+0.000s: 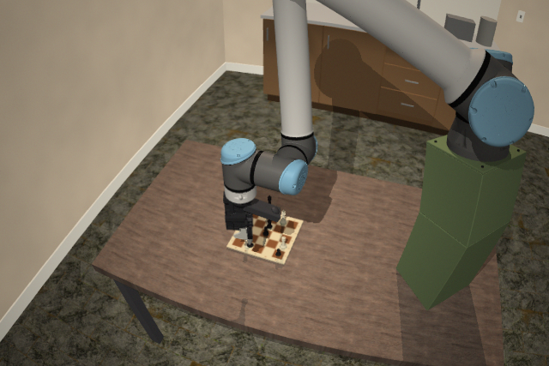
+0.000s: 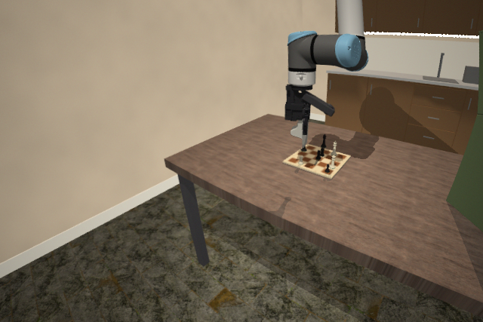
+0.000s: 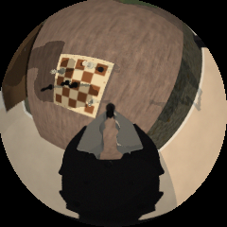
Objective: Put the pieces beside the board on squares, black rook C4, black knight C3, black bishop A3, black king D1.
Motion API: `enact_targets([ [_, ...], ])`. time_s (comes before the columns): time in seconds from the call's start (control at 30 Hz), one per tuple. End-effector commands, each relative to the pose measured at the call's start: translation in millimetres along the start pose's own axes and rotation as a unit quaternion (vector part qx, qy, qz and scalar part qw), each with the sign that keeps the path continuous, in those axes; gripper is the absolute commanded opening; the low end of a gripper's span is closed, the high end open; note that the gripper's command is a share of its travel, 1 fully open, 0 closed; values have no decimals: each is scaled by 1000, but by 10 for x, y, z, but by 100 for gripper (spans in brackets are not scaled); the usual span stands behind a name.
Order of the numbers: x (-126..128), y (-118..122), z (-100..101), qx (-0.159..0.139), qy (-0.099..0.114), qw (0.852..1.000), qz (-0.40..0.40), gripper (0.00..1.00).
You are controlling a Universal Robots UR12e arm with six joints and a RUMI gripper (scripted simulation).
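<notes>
My gripper (image 1: 250, 242) (image 2: 304, 146) (image 3: 110, 111) is shut on a small black chess piece (image 1: 250, 244) (image 2: 303, 149) (image 3: 110, 108), held in the air; its type cannot be told. The chessboard (image 1: 295, 237) (image 2: 340, 167) (image 3: 103, 87) lies flat on the table, its edge letters too small to read. A tall black piece, which looks like the king, (image 1: 269, 198) (image 2: 324, 141) (image 3: 46, 88) stands just beyond the board's back edge. Two black pieces stand near mid-board, one (image 1: 265, 231) (image 2: 318, 155) nearer than the other (image 1: 268, 224) (image 2: 322, 151). Another black piece (image 1: 278, 252) (image 2: 327, 168) (image 3: 100, 69) stands at the near right corner.
Several white pieces stand on the board: one (image 1: 283, 243) (image 2: 333, 162) near the corner black piece, a taller one (image 1: 283, 219) (image 2: 334, 149) farther back, and a small one (image 2: 300, 160) (image 3: 90, 102) near the left corner. The wooden table (image 1: 336, 282) (image 2: 249, 170) bears the board.
</notes>
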State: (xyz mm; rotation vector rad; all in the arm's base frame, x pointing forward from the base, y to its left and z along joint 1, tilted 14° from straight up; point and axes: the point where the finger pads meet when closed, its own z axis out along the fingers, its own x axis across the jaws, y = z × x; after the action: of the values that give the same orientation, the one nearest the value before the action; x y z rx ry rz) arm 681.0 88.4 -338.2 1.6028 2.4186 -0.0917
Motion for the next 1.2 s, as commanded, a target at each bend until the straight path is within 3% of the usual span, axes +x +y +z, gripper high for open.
enact_targets([
  [0.0,-1,4,-20,0,0,1000,0,0],
  [0.23,-111,23,-22,0,0,1000,-13,0],
  [0.33,-356,59,-29,0,0,999,-42,0],
  [0.53,-1090,120,-60,0,0,992,-127,0],
  [0.6,-1090,120,-60,0,0,992,-127,0],
  [0.77,-1515,125,-86,0,0,985,-175,0],
  [1.17,-1580,124,-91,0,0,983,-182,0],
])
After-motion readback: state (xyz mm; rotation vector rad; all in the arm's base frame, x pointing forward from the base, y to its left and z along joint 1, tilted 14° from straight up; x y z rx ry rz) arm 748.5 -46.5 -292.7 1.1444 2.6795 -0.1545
